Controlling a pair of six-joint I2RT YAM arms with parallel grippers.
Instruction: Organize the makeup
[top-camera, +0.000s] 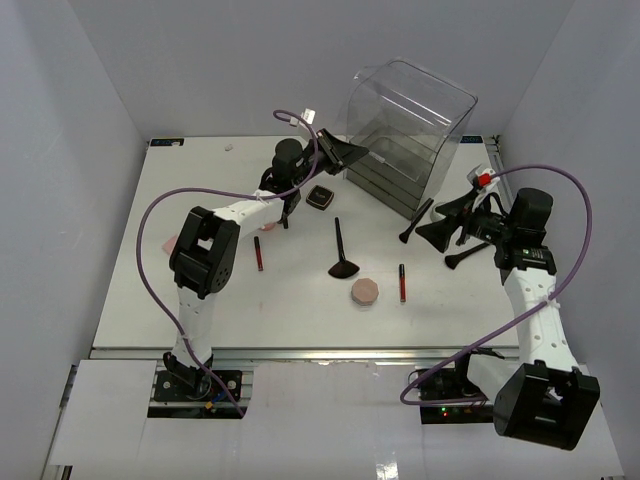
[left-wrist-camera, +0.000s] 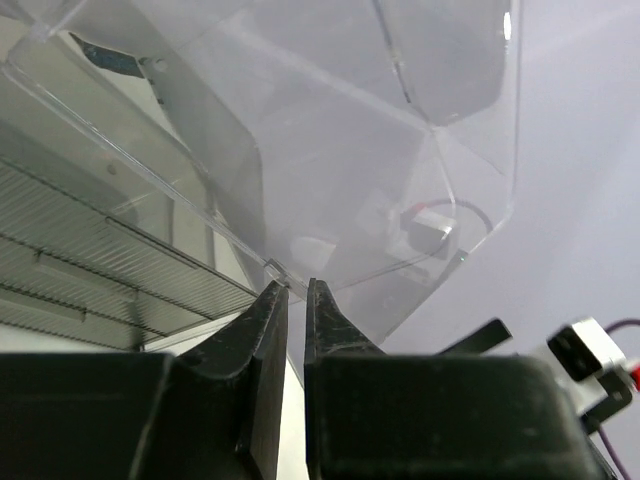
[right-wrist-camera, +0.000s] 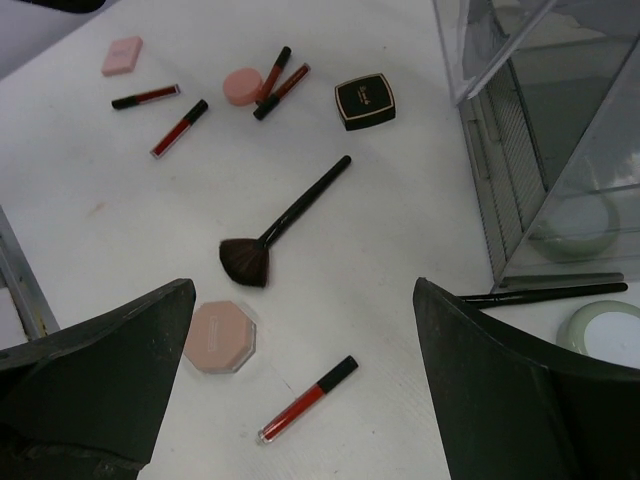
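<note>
Left gripper (top-camera: 342, 152), jaws closed on the lid's edge, held up the lid of the clear drawer box (top-camera: 415, 120). Ahead of the right gripper (right-wrist-camera: 302, 290), its jaws wide apart, compact (right-wrist-camera: 365, 101), fan brush (right-wrist-camera: 285, 222), pink puff (right-wrist-camera: 220, 337) and red pencil (right-wrist-camera: 308, 400) lay loose; most sorting seemingly remained.

Between the jaws of the right gripper (right-wrist-camera: 302, 295): fan brush (right-wrist-camera: 285, 220) ahead, puff (right-wrist-camera: 220, 337) and pencil stick (right-wrist-camera: 308, 400) nearer; drawer box (right-wrist-camera: 540, 150) ahead-right.
</note>
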